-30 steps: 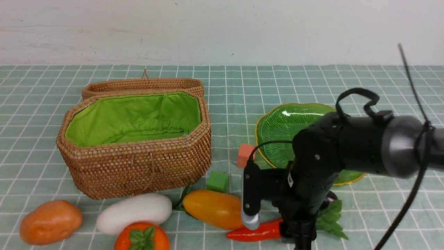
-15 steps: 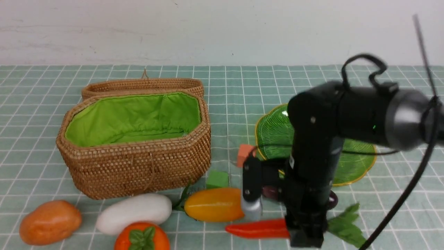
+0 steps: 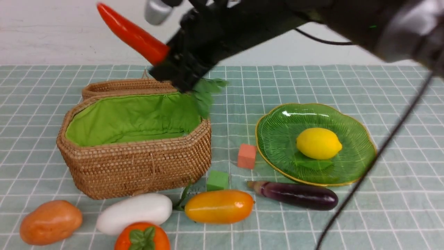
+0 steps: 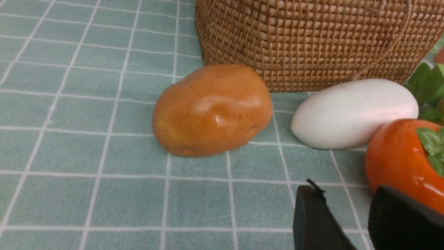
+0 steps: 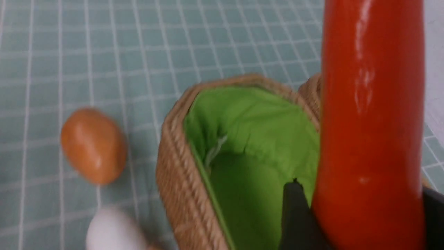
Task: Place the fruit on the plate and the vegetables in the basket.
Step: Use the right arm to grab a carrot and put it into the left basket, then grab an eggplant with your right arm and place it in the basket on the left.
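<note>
My right gripper (image 3: 170,59) is shut on the red pepper (image 3: 131,33) and holds it high over the back right of the open basket (image 3: 138,166). The pepper's green leaves (image 3: 204,92) hang over the rim. In the right wrist view the pepper (image 5: 371,121) sits between the fingers of that gripper (image 5: 364,215), above the green lining (image 5: 249,139). The lemon (image 3: 319,143) lies on the green plate (image 3: 277,132). Mango (image 3: 219,206), persimmon (image 3: 142,238), eggplant (image 3: 298,195), potato (image 3: 50,222) and white radish (image 3: 134,212) lie on the cloth. My left gripper (image 4: 347,215) is open and empty beside the persimmon (image 4: 399,163).
An orange cube (image 3: 247,156) and a green cube (image 3: 217,180) sit between basket and plate. The basket's lid (image 3: 142,85) lies folded back behind it. The right arm's cable (image 3: 374,163) hangs across the plate's right side. The potato (image 4: 211,111) and radish (image 4: 353,113) lie before the basket wall.
My right gripper has lifted the red pepper from the cloth at the front and swung it up and left over the basket. The lemon, plate and eggplant are now uncovered.
</note>
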Robot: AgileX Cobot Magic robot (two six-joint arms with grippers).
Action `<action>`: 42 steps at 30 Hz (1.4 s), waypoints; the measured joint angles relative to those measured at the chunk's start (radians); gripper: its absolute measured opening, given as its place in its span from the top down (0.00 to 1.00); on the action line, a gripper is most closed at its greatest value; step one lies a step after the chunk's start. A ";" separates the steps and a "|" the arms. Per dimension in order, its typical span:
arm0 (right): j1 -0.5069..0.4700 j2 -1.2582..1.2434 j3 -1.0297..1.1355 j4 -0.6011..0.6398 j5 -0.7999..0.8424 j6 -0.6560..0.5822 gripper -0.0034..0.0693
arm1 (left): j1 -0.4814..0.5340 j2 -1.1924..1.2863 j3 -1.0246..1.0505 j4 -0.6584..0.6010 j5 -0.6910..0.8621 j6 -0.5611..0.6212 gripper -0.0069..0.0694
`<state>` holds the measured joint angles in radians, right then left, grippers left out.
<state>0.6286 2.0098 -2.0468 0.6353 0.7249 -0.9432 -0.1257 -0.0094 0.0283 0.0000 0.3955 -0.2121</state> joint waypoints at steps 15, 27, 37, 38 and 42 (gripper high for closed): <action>0.000 0.195 -0.031 -0.102 -0.210 0.306 0.06 | 0.000 0.000 0.000 0.000 0.000 0.000 0.60; -0.054 -0.052 -0.033 -0.434 0.461 0.324 0.22 | 0.000 0.000 0.000 0.000 0.000 0.000 0.60; -0.083 -0.321 0.275 -0.537 0.518 0.303 0.26 | 0.000 0.000 0.000 0.000 0.000 0.000 0.60; -0.081 -0.330 0.332 -0.537 0.506 0.300 0.25 | 0.000 0.000 0.000 0.000 0.000 0.000 0.60; -0.071 -0.327 0.523 -0.552 0.352 0.294 0.18 | 0.000 0.000 0.000 0.000 0.000 0.000 0.60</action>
<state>0.5578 1.6825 -1.5237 0.0830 1.0773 -0.6488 -0.1257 -0.0094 0.0283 0.0000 0.3955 -0.2121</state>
